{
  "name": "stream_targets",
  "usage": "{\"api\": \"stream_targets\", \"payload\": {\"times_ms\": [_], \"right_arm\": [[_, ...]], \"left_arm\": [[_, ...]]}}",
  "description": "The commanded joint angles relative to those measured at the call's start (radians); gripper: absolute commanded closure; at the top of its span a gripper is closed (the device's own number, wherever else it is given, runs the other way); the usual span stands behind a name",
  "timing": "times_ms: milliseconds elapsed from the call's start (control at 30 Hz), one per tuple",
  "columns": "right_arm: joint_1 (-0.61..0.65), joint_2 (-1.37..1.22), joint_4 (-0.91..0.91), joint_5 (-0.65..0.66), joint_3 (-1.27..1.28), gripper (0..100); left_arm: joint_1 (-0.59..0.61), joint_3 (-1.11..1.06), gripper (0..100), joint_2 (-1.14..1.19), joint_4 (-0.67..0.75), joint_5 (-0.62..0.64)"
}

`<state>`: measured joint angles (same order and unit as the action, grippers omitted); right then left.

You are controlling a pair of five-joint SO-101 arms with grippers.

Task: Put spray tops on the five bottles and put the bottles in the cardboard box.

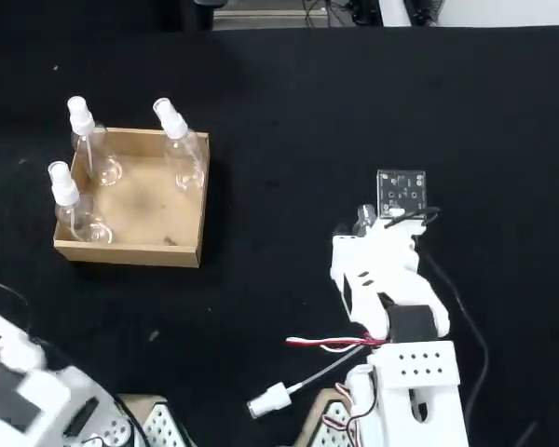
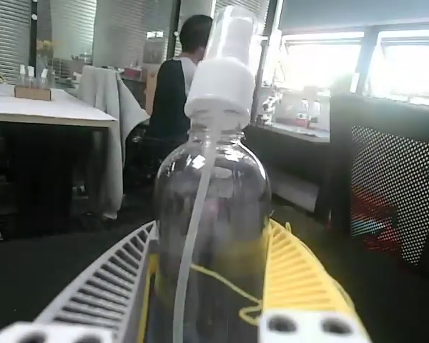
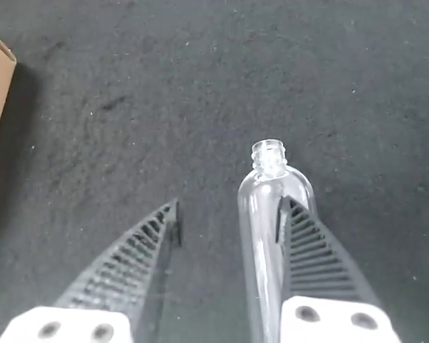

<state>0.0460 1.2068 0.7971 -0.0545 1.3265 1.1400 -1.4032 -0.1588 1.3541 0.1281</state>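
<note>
A clear bottle [image 2: 211,214] with a white spray top [image 2: 222,86] stands between the yellow and grey fingers of my left gripper [image 2: 213,229], which is shut on it. My right gripper [image 3: 232,207] is open just above the black table. An uncapped clear bottle [image 3: 268,207] stands between its fingers, against one of them. From above, that bottle [image 1: 365,218] shows at the tip of the right gripper [image 1: 361,233]. A loose spray top [image 1: 270,401] with its tube lies on the table near the front. The cardboard box [image 1: 130,251] at the left holds three capped bottles [image 1: 182,154].
The right arm's white body [image 1: 391,289], with red and white wires [image 1: 326,343], stretches from the front edge toward the table's middle. Part of a white arm [image 1: 23,391] is at the front left corner. Black tabletop lies between the box and the right arm.
</note>
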Motion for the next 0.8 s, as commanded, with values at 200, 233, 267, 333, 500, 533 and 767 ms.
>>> {"api": "stream_targets", "payload": {"times_ms": [200, 233, 267, 333, 500, 533, 767], "right_arm": [[0.009, 0.015, -0.025, 0.003, -0.007, 80.5], [0.011, 0.015, -0.025, 0.003, -0.005, 80.5], [0.011, 0.015, -0.025, 0.003, -0.005, 80.5], [0.011, 0.015, -0.025, 0.003, -0.007, 80.5], [0.011, 0.015, -0.025, 0.003, -0.007, 80.5], [0.011, 0.015, -0.025, 0.003, -0.007, 80.5], [0.006, 0.015, -0.025, 0.003, -0.007, 80.5]], "left_arm": [[0.051, 0.211, 97, 0.529, 0.384, 0.006], [0.061, 0.242, 97, 0.559, 0.384, 0.008], [0.065, 0.266, 97, 0.583, 0.384, 0.006], [0.079, 0.321, 97, 0.632, 0.384, 0.006], [0.108, 0.458, 97, 0.733, 0.384, 0.005], [0.111, 0.481, 97, 0.753, 0.384, 0.005], [0.119, 0.615, 97, 0.925, 0.384, -0.041]]}}
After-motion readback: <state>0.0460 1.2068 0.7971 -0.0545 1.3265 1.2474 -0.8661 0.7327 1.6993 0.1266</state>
